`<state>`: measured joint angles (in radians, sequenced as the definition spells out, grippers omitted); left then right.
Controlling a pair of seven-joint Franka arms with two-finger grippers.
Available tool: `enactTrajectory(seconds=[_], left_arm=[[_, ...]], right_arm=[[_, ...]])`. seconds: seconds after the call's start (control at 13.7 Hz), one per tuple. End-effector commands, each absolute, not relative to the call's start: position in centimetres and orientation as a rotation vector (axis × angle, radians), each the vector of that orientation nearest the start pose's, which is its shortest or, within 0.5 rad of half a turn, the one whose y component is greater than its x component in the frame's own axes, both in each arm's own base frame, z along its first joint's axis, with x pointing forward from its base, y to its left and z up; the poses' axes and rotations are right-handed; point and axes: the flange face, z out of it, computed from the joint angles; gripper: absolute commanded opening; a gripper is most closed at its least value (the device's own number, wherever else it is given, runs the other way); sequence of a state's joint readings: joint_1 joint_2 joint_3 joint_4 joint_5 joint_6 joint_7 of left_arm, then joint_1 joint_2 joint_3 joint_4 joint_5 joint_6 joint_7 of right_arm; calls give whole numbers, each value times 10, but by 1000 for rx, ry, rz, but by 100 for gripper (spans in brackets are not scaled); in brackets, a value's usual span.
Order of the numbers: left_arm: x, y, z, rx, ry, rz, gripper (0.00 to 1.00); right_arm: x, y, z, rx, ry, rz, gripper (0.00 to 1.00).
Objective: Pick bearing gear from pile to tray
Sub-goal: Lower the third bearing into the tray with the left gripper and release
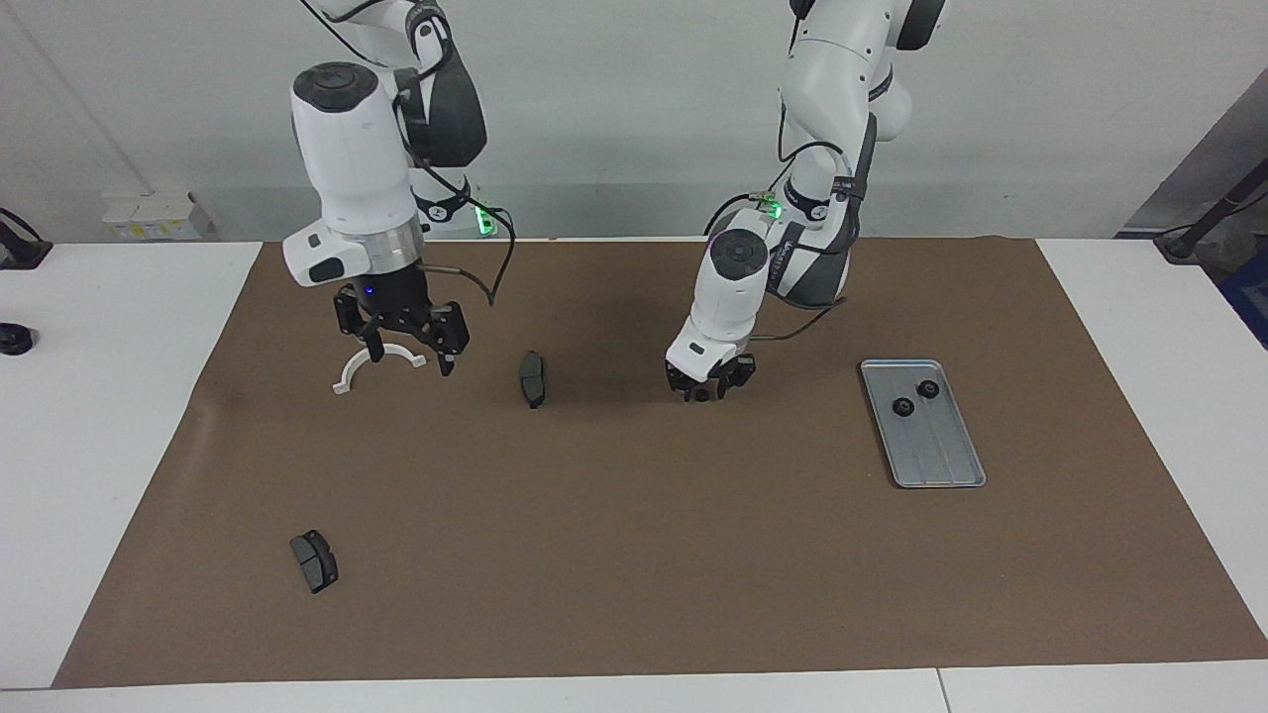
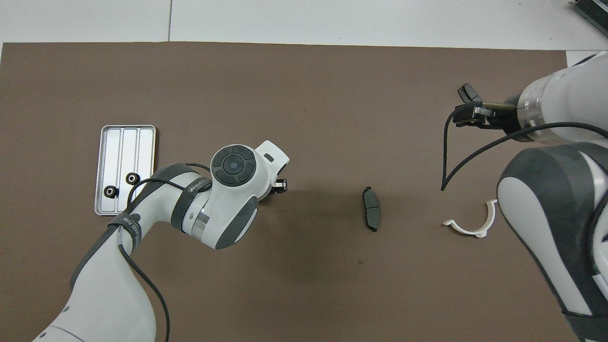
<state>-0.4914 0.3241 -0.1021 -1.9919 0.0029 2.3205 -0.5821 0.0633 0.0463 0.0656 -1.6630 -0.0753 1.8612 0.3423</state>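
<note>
A tiny black gear (image 1: pixel 701 394) lies on the brown mat near the table's middle. My left gripper (image 1: pixel 705 384) is down at the mat with a finger on either side of the gear, and looks open. In the overhead view only one fingertip (image 2: pixel 280 184) shows and the hand hides the gear. The silver tray (image 1: pixel 936 460) lies toward the left arm's end and holds two black gears (image 1: pixel 902 406) (image 1: pixel 928 389). It also shows in the overhead view (image 2: pixel 124 142). My right gripper (image 1: pixel 404 352) is open and empty, up in the air near the far brake pad.
A dark brake pad (image 1: pixel 533 378) lies between the bracket and the gear, also in the overhead view (image 2: pixel 371 214). A second brake pad (image 1: pixel 314 560) lies farther from the robots, toward the right arm's end. The bracket (image 2: pixel 475 229) shows in the overhead view.
</note>
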Motion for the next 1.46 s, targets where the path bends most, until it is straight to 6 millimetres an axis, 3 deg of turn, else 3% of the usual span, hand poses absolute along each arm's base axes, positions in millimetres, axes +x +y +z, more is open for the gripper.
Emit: enactTrajectory(seconds=[0.0,0.15,0.37,0.59,0.73,0.81,1.03,1.25,1.39], left_arm=[[492,-330,300,-3163,7,-32,50],[491,-330,300,-3162,11,-31,45],[491,-328,298,-3156,9,-14,23],[496,-323,301,-3154,-1,-15,1],[507,-319,310,-3155,-23,-17,0],[524,-310,321,-3156,-61,-24,0],[572,-260,362,-3150,-192,-50,0],[604,-174,395,-3130,-182,-28,0],[616,-116,403,-3132,-145,-34,0]], right_arm=[[587,59,597,-3151,245,-196,100],[578,53,603,-3164,177,-141,100],[557,48,596,-3152,151,1,100],[548,49,582,-3140,143,27,100],[542,52,576,-3137,132,3,100],[543,56,577,-3138,124,-11,100],[545,57,577,-3136,124,-21,100],[550,54,582,-3131,131,-61,100],[549,57,582,-3132,126,-59,100]])
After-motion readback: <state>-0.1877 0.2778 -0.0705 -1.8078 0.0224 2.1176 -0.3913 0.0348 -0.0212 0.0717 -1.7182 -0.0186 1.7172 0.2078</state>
